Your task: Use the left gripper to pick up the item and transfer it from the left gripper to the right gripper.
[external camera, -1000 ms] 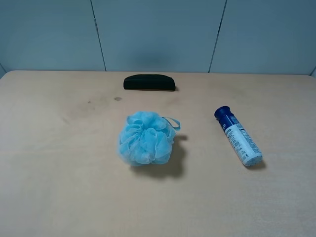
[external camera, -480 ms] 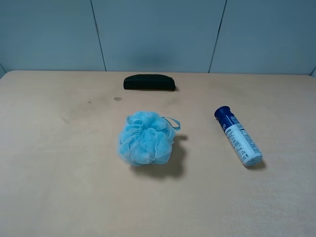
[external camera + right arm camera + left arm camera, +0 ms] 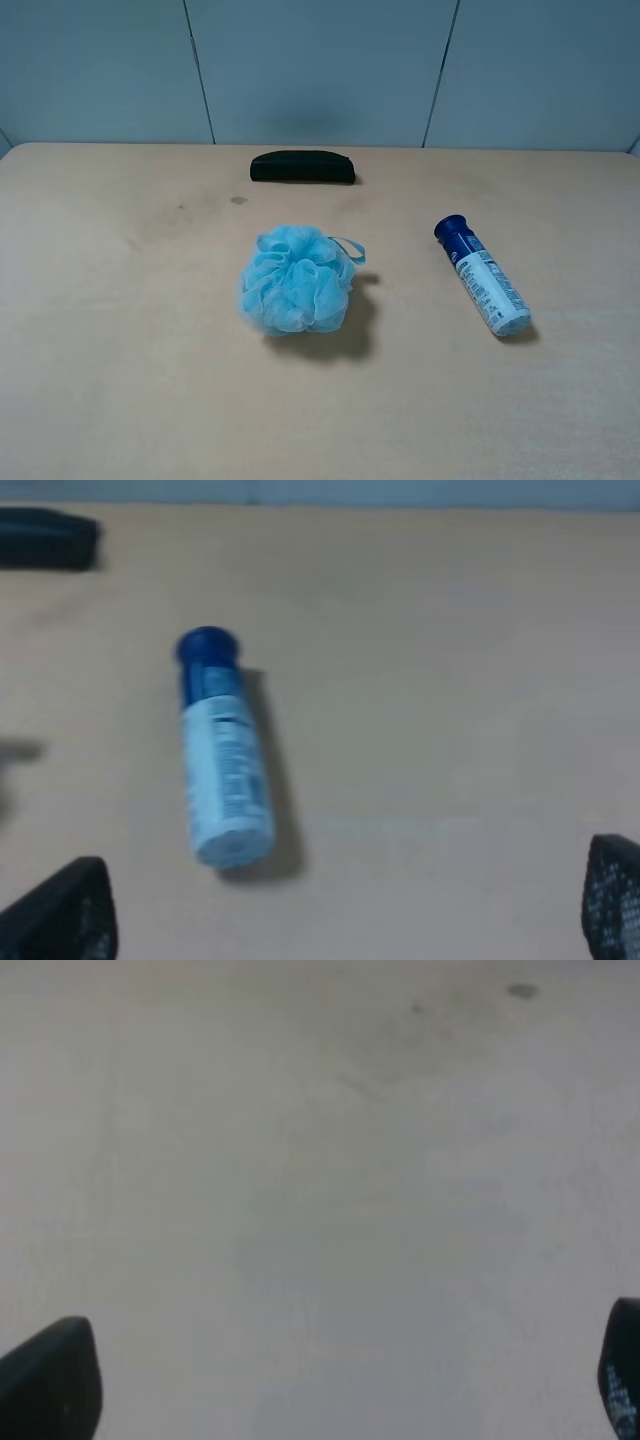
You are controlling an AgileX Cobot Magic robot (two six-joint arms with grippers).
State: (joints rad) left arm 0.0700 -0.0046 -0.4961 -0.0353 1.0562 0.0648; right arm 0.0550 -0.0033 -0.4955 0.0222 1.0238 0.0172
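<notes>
Beige counter (image 3: pixel 120 380) carries three things: one blue mesh pouf (image 3: pixel 294 280), one black case (image 3: pixel 302 166) behind it, one bottle (image 3: pixel 481 275) lying flat at right, dark blue cap, white-and-blue label. Overhead view shows no arms. Wrist views: left hand (image 3: pixel 330 1380) spread over bare counter; right hand (image 3: pixel 350 910) spread, empty, near bottle.

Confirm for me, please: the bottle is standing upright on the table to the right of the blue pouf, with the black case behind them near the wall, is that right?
Not quite: the bottle is lying on its side, not upright, as the exterior high view shows. The rest holds: it rests on the table to the right of the blue pouf, with the black case behind near the wall.
</notes>
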